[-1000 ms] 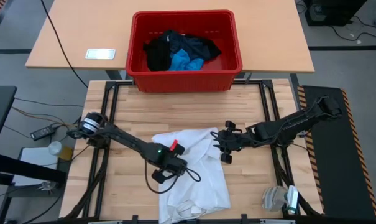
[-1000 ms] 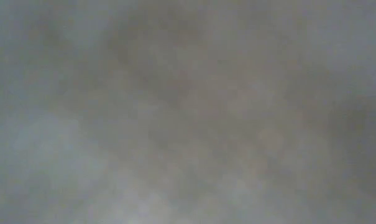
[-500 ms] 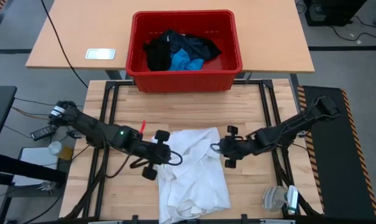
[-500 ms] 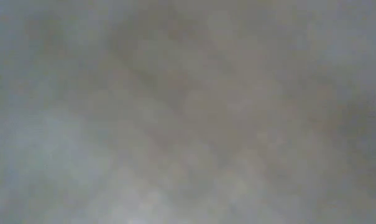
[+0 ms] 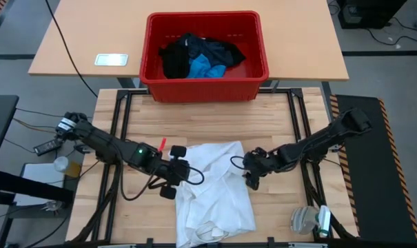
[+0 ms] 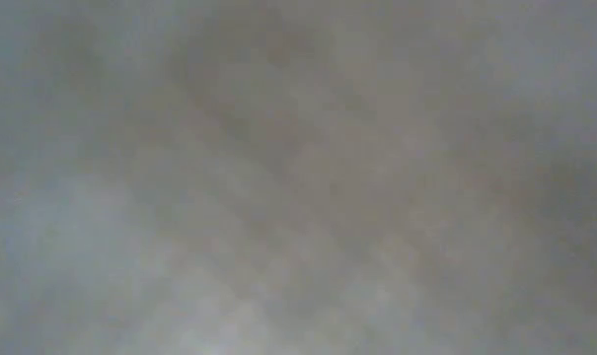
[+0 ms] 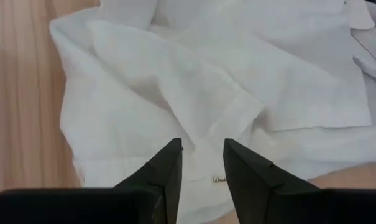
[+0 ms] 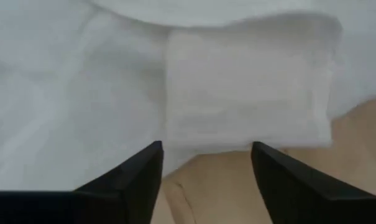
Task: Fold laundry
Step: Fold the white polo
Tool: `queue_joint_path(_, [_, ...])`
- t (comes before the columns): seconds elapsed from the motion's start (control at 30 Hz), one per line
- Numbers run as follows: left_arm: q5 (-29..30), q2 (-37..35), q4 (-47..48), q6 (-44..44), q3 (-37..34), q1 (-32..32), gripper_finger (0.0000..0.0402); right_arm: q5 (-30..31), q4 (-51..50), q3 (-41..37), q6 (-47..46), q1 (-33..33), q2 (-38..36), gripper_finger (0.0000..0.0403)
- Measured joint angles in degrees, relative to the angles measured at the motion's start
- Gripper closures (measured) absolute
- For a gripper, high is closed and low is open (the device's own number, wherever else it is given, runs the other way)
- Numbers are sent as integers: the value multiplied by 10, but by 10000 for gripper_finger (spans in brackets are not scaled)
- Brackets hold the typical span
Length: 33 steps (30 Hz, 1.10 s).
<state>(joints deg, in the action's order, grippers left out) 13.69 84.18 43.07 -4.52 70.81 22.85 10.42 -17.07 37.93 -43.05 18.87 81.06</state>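
white shirt (image 5: 214, 186): lying spread on the near half of the wooden table (image 5: 277, 127), its lower end hanging over the near edge.
left gripper (image 5: 175, 171): sitting at the shirt's left edge, fingers (image 7: 166, 171) standing parted with a narrow gap over a folded hem, gripping nothing.
right gripper (image 5: 253, 172): sitting at the shirt's right edge, fingers (image 8: 138, 174) standing wide apart over a folded flap, gripping nothing yet.
step in hand: seemingly lowering the right gripper to take hold of the shirt's right edge; both sides are looking tucked inward.
doing it well: lowering the open right gripper onto the flap and closing on it while the left is staying clear, then checking the edges are lying even.
red crate (image 5: 205, 86): standing on the far table, well apart, holding the black garments (image 5: 187, 55) and the blue piece (image 5: 207, 69).
low view: showing nothing legible.
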Motion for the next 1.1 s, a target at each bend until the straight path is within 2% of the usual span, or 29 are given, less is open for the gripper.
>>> queue_joint_path(0.17, [0, 0, 35, -11, 0, 0, 280, -15, 71, -63, -101, -34, -1, 128])
queue_joint_path(0.3, [0, 0, 36, -11, 0, 0, 281, -46, 238, -116, -121, -44, -8, 136])
queue_joint_path(0.43, [0, 0, 35, -13, 0, -2, 281, -76, 298, -139, -127, -48, -13, 153])
queue_joint_path(0.67, [1, 0, 31, -8, 0, -5, 281, -78, 286, -137, -126, -48, -48, 173])
queue_joint_path(0.83, [2, 0, 36, -5, 0, -10, 281, -58, 187, -139, -157, -48, -89, 183])
queue_joint_path(1.1, [2, 0, 32, 1, 0, -9, 281, -69, 188, -138, -174, -47, -95, 186])
